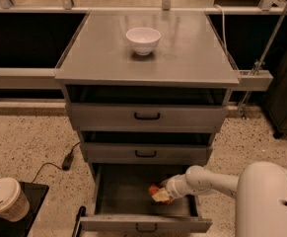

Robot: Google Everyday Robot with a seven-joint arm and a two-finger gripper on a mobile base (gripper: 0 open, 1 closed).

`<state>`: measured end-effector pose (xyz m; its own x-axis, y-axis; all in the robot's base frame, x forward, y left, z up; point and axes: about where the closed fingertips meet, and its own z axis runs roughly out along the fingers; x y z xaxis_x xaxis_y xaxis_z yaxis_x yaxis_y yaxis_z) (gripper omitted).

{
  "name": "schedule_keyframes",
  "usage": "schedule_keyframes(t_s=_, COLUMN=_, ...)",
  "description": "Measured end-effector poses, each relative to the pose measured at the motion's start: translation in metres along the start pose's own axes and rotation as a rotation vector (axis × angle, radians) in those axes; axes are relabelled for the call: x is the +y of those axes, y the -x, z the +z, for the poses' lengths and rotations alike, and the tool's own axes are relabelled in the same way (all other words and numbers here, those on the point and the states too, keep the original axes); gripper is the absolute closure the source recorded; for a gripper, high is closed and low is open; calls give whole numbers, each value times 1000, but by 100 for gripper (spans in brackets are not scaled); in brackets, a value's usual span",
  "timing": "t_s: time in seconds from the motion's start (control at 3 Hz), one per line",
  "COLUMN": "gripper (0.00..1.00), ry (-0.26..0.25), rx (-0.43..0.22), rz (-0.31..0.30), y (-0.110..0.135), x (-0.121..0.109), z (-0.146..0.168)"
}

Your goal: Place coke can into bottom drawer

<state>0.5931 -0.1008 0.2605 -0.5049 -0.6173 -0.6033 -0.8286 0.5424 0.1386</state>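
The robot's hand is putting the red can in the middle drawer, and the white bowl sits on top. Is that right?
Not the middle drawer. The camera view shows the gripper and the coke can down in the bottom drawer, which is pulled open. The white bowl does sit on top.

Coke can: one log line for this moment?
dented red-orange coke can: inside open grey metal bottom drawer | gripper: in drawer, at can | white bowl: on cabinet top
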Motion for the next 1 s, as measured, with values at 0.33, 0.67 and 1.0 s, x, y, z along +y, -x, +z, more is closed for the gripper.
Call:
schedule_keyframes(t_s=0.33, gripper=100, ry=13, rx=-28, rz=25, y=-8, x=-9, z=1)
schedule_keyframes(t_s=0.67, gripper=100, ry=92, rx=-50, rz=54, y=-27, x=-14, z=26)
schedule_keyframes(t_s=1.0, gripper=100, ry=129, rx=-38, rz=95, y=-43, x=-32, z=53)
